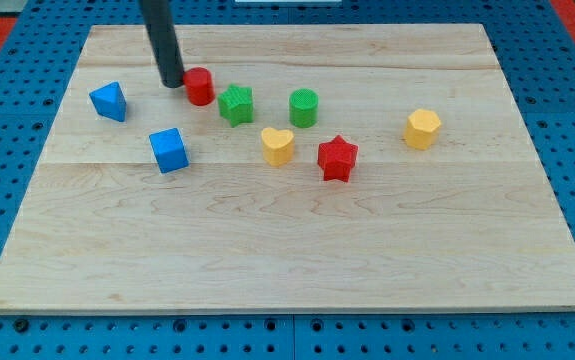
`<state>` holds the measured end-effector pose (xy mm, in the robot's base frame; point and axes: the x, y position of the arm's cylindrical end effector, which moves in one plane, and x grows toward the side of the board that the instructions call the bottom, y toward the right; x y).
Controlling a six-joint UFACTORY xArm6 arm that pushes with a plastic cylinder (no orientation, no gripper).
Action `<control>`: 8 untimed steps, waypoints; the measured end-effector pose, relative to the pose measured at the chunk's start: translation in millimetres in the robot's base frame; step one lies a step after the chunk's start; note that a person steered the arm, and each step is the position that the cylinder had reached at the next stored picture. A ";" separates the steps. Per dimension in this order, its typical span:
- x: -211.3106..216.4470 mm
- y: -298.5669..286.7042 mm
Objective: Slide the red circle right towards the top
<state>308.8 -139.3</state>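
The red circle [199, 86] is found near the top edge of the surface [367, 250], toward its left corner. My tip [171, 84] is placed just at the left side of this circle, very close to it; contact cannot be confirmed. No pincer is carried by the arm, so no open or closed state can be told. A green block [235, 104] is seen just right of the circle.
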 end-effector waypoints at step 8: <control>-27.6 71.4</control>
<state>281.2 -67.8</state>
